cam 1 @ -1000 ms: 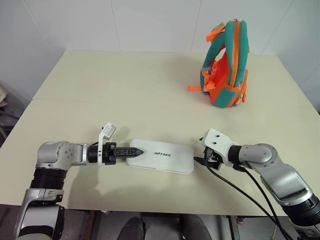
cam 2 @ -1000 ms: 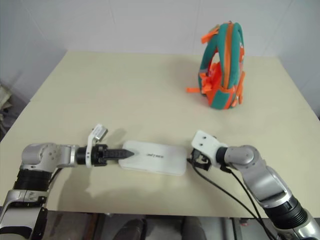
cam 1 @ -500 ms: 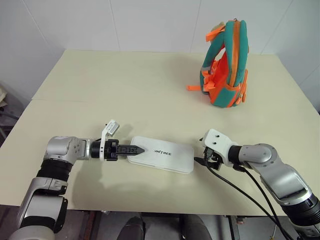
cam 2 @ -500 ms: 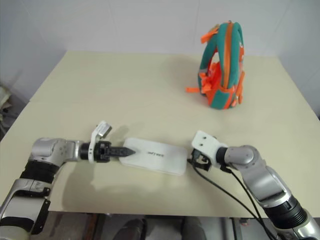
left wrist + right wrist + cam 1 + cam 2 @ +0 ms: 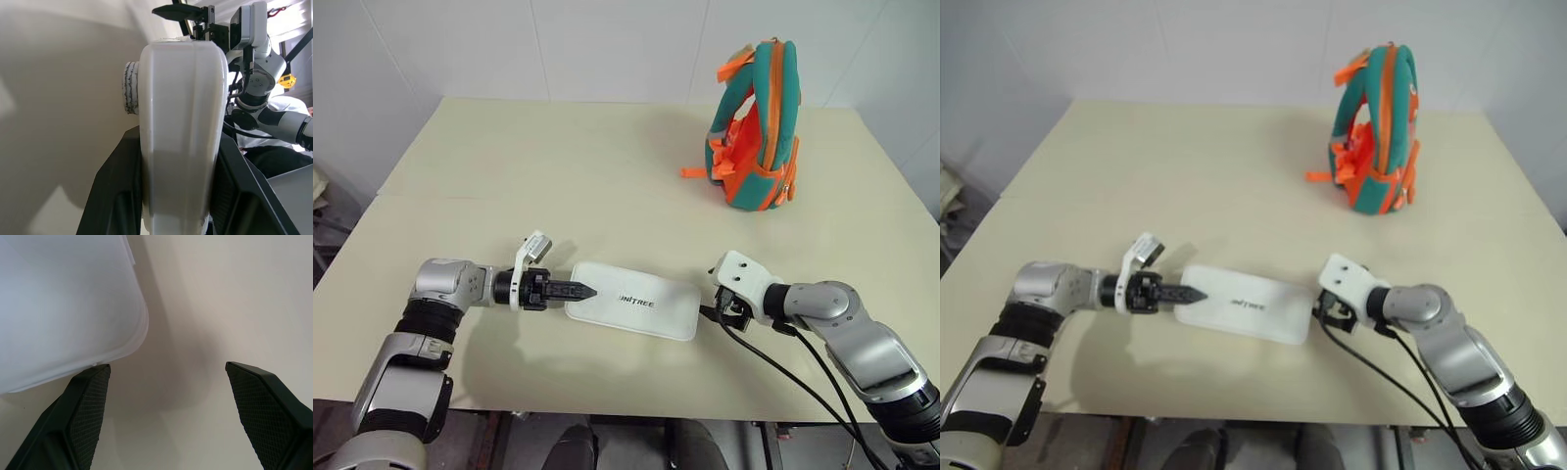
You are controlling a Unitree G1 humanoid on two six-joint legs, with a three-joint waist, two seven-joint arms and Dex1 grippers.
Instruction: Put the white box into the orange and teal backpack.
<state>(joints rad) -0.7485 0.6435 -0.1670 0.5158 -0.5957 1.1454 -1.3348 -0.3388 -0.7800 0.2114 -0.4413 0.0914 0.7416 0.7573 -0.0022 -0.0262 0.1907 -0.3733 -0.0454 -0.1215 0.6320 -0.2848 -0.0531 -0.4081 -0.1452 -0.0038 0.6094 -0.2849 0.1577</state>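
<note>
The white box (image 5: 636, 304) lies flat near the table's front edge, its UNITREE lettering facing up. My left gripper (image 5: 578, 290) points level along the table and is shut on the box's left end. In the left wrist view the box's edge (image 5: 181, 122) sits tight between the black fingers (image 5: 117, 196). My right gripper (image 5: 713, 311) is open just off the box's right end. One of its fingers (image 5: 83, 406) lies by the box's corner (image 5: 58, 298), with nothing between the jaws. The orange and teal backpack (image 5: 759, 127) stands upright at the far right.
The cream table (image 5: 558, 176) stretches bare between the box and the backpack. Black cables (image 5: 783, 372) trail from my right wrist over the table's front edge. White walls close in behind the table.
My left gripper has slid a little further over the box's left end and closed on it. The box has turned slightly. The right arm has kept still.
</note>
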